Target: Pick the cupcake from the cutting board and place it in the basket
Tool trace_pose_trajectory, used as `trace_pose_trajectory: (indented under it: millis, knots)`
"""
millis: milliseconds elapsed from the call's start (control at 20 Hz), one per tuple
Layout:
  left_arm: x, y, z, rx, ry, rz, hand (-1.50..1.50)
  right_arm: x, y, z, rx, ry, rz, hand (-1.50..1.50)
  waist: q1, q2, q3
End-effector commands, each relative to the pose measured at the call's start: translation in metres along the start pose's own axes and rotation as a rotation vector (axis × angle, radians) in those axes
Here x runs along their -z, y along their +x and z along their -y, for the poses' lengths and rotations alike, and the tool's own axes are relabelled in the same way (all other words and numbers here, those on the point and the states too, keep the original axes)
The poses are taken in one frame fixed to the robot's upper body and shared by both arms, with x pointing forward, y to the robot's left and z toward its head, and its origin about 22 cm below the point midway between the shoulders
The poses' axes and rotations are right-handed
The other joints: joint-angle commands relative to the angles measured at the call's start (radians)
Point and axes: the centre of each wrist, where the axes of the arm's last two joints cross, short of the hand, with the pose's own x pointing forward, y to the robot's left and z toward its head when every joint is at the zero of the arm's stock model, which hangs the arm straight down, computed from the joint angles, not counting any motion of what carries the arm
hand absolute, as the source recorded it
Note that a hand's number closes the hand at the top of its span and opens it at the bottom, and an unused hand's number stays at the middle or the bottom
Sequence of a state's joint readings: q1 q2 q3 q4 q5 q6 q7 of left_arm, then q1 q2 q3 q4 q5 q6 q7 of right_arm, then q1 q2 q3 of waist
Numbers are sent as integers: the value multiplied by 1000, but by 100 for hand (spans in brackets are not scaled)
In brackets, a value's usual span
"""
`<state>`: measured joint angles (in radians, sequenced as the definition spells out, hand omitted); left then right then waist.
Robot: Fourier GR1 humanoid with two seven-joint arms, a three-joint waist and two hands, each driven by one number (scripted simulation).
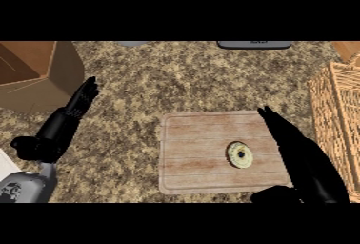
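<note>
Speckled brown stone table (183,81) across the whole frame. At lower centre, a pale wooden cutting board (204,143), lying flat, edges roughly square to the frame. On the board's right half, a small round cupcake (240,154), yellowish with a dark spot at its middle, seen from above, sitting untouched on the wood.

Right hand (302,157) at lower right, black, coming up from the bottom edge along the board's right side; fingers (271,119) straight and close together, pointing toward the upper left, tips over the board's upper right corner. Thumb (271,195) jutting left near the board's lower right corner. Nothing held; cupcake just left of the palm, a gap between them.

Left hand (60,128) at middle left, well apart from the board, fingers (85,95) straight and upward, relaxed, holding nothing; grey forearm (25,188) below it in the lower left corner.

Woven wicker basket (341,114) at the right edge, only partly in frame, just beside the right hand. Brown wooden box (35,71) in the upper left corner. Dark grey flat thing (253,44) at the top edge, right of centre, mostly cut off.
</note>
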<state>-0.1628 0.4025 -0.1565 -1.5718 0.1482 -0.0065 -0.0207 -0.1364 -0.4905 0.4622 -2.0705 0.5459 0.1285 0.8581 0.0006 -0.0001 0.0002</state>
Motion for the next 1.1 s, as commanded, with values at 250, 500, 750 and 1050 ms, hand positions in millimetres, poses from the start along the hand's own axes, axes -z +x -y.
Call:
trace_pose_trajectory:
  millis: [250, 500, 750, 1050]
  knots:
    - [3, -10, 2, 17, -2, 0, 0, 12, -19, -31, 13, -23, 32, -150, -2, 0, 0]
    - [-13, 7, -11, -3, 6, -4, 0, -7, 8, -21, 46, -18, 69, -150, 2, -2, 0]
    - [-7, -5, 6, -3, -11, -1, 0, 0, -19, -26, 0, 16, 34, -150, -2, -1, 0]
    - [1, 1, 6, 13, -9, 6, 0, 10, 7, -40, -37, 13, 7, -150, -1, 0, 0]
